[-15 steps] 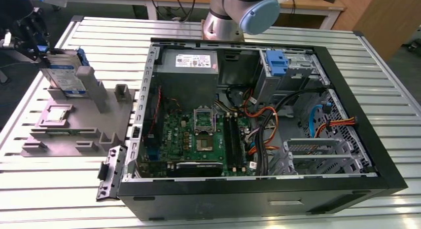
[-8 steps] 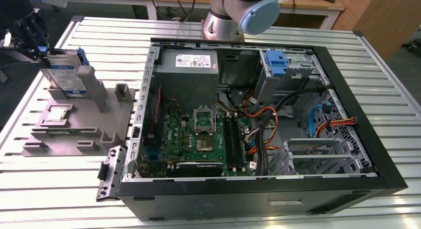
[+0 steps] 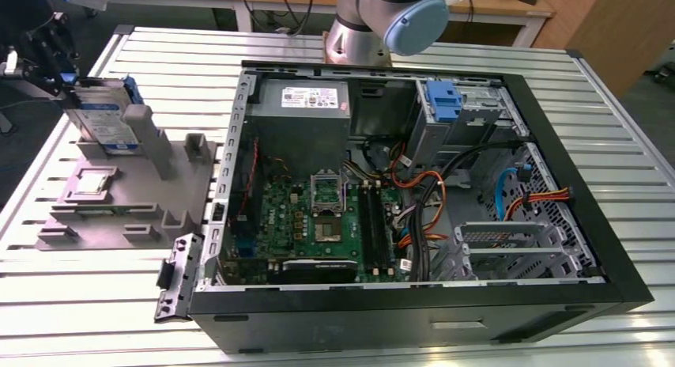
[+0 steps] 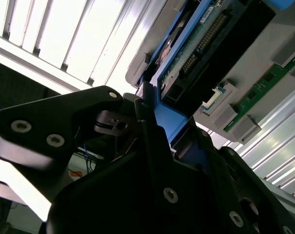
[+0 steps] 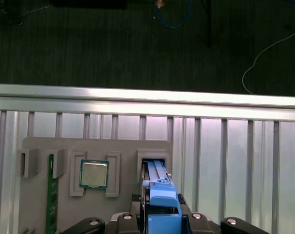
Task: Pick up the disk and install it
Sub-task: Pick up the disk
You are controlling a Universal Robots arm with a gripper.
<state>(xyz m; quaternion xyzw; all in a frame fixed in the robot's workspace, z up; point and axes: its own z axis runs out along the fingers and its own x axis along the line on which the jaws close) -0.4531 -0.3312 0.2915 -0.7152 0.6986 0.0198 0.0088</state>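
One gripper (image 3: 69, 92), black and mounted at the end of the arm, stands at the far corner of the slatted aluminium table (image 3: 612, 130) on the exterior view's left, closed over the top edge of the disk (image 3: 106, 120). The disk stands upright on its edge in a slot of the grey fixture block (image 3: 132, 217), its white-and-blue label facing the camera; the writing on that label cannot be made out. A blue side rail (image 3: 131, 92) runs along its edge. In the second wrist view the gripper (image 4: 163, 127) has its black fingers (image 4: 137, 109) pressed against the blue rail (image 4: 167, 117) on both sides, and beyond them the disk (image 4: 188, 51) shows its green circuit board and connector end. In the first wrist view the blue rail (image 5: 160, 197) rises between the gripper's black links, above the fixture block (image 5: 40, 146), which also holds a square processor chip (image 5: 93, 174) in a pocket and a green memory stick (image 5: 51, 195) in a narrow slot. On the exterior view's right, well apart from the disk, an open black computer case (image 3: 401, 312) lies on its side, with a grey power supply (image 3: 306, 98) bearing a white label, a green motherboard (image 3: 316, 217), orange and blue cables, and a bare blue plastic bracket (image 3: 443, 102) in the drive bay. The arm's base (image 3: 385, 19) stands behind the case.
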